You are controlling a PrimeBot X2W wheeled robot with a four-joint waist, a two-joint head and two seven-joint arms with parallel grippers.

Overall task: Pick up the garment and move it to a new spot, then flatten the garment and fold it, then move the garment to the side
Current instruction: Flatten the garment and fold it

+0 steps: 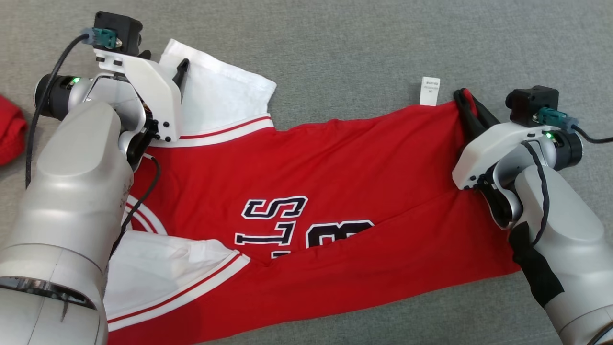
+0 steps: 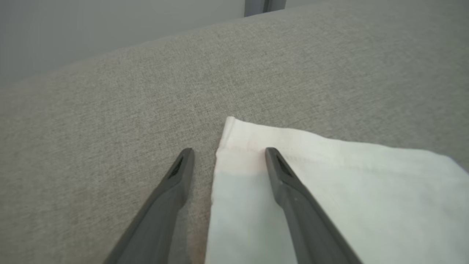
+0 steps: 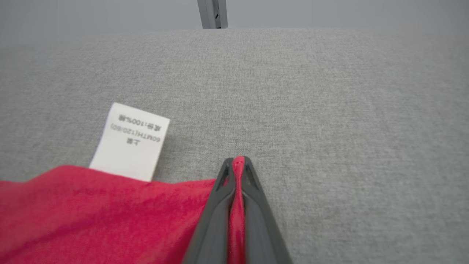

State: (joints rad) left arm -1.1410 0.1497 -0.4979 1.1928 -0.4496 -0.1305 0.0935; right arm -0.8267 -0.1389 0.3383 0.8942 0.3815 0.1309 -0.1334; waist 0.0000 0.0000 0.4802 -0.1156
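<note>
Currently: red jersey with white sleeves and dark lettering (image 1: 335, 167) lies spread sideways on the grey woven fabric surface (image 1: 335, 38), sleeves left, hem right. Left gripper (image 2: 229, 151) is at the far white sleeve, fingers released and apart: one over the sleeve cloth, the other over bare surface just beside the sleeve's edge. Right gripper (image 3: 238, 163) is at the far hem corner, fingers clenched on red cloth pinched between the tips. White rectangular care label (image 3: 130, 141) sticks out of the hem just left of it. Separate red cloth (image 1: 9, 129) at the left edge, apart from the jersey
</note>
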